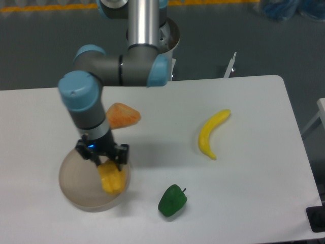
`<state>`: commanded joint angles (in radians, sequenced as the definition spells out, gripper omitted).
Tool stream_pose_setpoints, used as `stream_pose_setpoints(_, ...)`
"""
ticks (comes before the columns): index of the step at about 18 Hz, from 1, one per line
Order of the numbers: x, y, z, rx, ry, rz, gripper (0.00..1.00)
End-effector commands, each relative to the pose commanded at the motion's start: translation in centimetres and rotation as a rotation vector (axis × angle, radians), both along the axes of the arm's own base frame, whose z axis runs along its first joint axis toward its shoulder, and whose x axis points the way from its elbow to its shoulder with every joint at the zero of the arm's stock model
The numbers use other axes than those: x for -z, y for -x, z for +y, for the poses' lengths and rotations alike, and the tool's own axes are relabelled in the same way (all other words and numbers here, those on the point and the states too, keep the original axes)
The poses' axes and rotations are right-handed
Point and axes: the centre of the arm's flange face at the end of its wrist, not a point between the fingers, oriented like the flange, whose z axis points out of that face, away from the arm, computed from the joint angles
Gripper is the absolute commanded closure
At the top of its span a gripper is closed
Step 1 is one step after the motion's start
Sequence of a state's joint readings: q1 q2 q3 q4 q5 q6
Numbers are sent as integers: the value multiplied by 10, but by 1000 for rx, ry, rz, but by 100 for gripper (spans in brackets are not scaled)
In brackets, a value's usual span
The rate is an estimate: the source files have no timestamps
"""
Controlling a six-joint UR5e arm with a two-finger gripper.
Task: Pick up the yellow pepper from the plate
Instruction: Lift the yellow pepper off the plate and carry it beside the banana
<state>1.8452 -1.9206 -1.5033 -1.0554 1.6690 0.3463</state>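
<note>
The black two-finger gripper is over the round beige-tan plate, its fingers holding the lumpy yellow toy pepper in the air. The pepper is above the plate's right edge.

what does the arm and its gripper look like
The arm is built of smooth silver-grey metal tubes linked by darker grey joint housings, each closed by a rounded light-blue cap. At its tip sits a small black two-finger gripper with a tiny blue light glowing on its body. No loose cables or readable markings show.
</note>
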Motion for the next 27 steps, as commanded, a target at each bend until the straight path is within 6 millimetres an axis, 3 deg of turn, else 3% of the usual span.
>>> stream_pose_setpoints(3, -28, 40, -15, 16, -31, 18, 64)
stream_pose_setpoints(6, -23, 79, -23, 83, -14, 11, 64)
stream_pose_setpoints(11, -13, 164, -60, 285, 109, -25, 64)
stream_pose_setpoints(16, -8, 213, -82, 399, 125, -26, 64)
stream_pose_setpoints(21, 3, 244, -105, 541, 160, -12, 63)
stream_pose_setpoints(27, 1, 261, -114, 630, 196, 19, 62)
